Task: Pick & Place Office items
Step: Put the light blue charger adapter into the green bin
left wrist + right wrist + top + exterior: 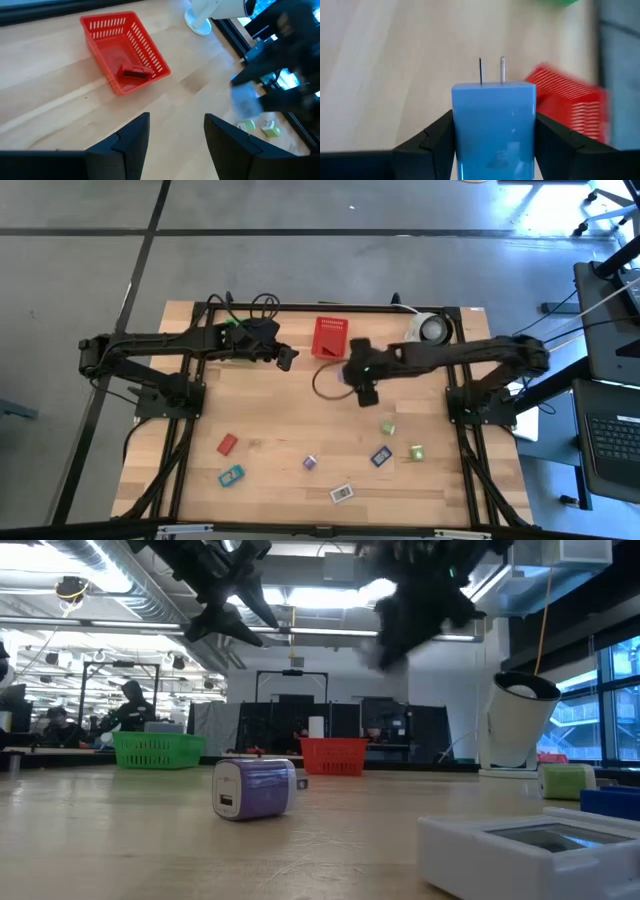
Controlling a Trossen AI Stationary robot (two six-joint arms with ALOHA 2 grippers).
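Table [270, 430] of pale wood planks carries scattered office items in the lower half of the high view: a red block [227, 444], a teal flat piece [231, 475], a small purple piece [310, 463], a white flat rectangular piece [342, 493], a blue block [381, 457] and two light green blocks [388, 428] [416, 452]. Right tool [494, 131] sits mid-frame in the high view, just right of the red mesh basket [329, 337], and its fingers are clamped on both sides of a blue plug-shaped block with two metal prongs [494, 127], held off the table. Left tool [174, 134] hangs at upper centre-left of the high view, just left of the red mesh basket, fingers parted with nothing between them. Left wrist view shows one dark red flat piece [135, 72] lying inside the red mesh basket. Green mesh basket [158, 749] shows at left in the low view, far side of the table. White round cup-like thing [434, 328] stands at upper right of the table. Low view has a lavender rounded block [255, 787] lying on the table near centre.
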